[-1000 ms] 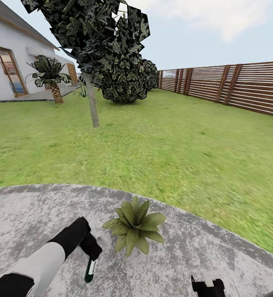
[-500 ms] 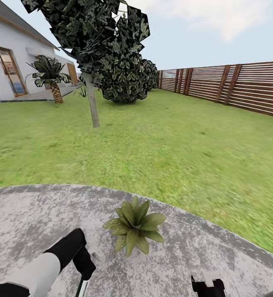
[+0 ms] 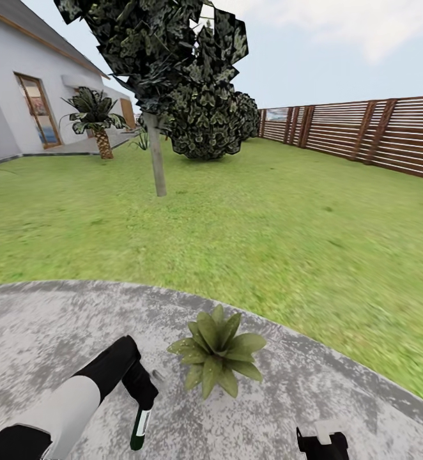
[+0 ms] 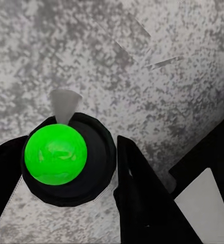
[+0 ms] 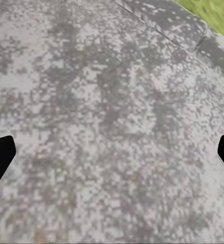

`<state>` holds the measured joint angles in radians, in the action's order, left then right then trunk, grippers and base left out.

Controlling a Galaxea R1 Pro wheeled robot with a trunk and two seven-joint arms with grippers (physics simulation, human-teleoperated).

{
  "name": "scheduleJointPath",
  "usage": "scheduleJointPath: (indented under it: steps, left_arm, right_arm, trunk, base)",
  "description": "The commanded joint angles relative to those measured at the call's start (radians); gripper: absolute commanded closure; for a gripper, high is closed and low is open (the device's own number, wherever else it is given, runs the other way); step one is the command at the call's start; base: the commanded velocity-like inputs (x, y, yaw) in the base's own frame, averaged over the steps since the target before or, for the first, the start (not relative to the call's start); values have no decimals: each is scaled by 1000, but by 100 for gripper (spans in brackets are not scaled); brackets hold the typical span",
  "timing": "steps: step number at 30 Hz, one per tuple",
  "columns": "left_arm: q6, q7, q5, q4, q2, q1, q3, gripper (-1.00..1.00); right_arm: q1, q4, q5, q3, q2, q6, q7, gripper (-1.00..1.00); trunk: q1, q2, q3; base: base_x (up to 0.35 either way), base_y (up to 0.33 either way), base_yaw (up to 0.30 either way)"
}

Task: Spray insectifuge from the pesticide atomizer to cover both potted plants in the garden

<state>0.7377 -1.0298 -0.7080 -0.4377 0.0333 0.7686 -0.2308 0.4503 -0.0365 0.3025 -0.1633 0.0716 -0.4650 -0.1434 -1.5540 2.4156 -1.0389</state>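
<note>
In the head view a potted plant [image 3: 216,352], a low rosette of pointed speckled green leaves, stands on the round grey patio [image 3: 39,332] near its edge. Just left of it my left gripper [image 3: 146,397] is shut on the pesticide atomizer [image 3: 139,429], a slim dark bottle pointing down toward the paving. The left wrist view looks along that bottle [image 4: 56,155], showing its bright green round end in a black ring between my black fingers [image 4: 137,198]. My right gripper [image 3: 322,443] sits low at the picture's bottom edge; the right wrist view shows it [image 5: 112,155] open over bare paving.
Lawn [image 3: 269,223] stretches beyond the patio. A thin tree trunk [image 3: 155,156] and a dark bush [image 3: 211,121] stand ahead. A palm [image 3: 99,121] and a white house [image 3: 20,96] are at the far left. A slatted brown fence [image 3: 365,131] runs along the right.
The head camera has turned slightly, shifting the whole scene to the right. My left arm dipped with the atomizer half a second ago and has come back up beside the plant.
</note>
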Motion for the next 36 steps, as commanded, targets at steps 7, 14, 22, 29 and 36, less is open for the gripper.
scheduleJointPath:
  steps: [7, 14, 22, 29, 36]
  left_arm:
    - [9, -10, -88, -4, -3, 1, 0, 100]
    - [9, -56, -96, -3, -1, 1, 1, 100]
    - [18, -59, -96, -10, -3, 17, 2, 100]
    - [26, -59, -94, -10, -3, 18, 2, 100]
    - [25, -149, -95, -9, 9, 69, -1, 100]
  right_arm:
    - [1, 1, 12, -7, 1, -3, -4, -100]
    - [1, 1, 12, -7, 1, -3, -4, -100]
    - [1, 1, 12, -7, 0, -3, -4, -100]
    - [1, 1, 12, -7, 0, -3, -4, -100]
    - [1, 1, 12, -7, 0, -3, -4, -100]
  trunk:
    - [0, 0, -1]
    - [0, 0, -1]
    - [0, 0, -1]
    - [0, 0, -1]
    - [0, 0, -1]
  base:
    - [-4, -237, 0]
    - [-184, -147, 0]
    - [19, -40, 0]
    - [59, -74, 0]
    - [1, -1, 0]
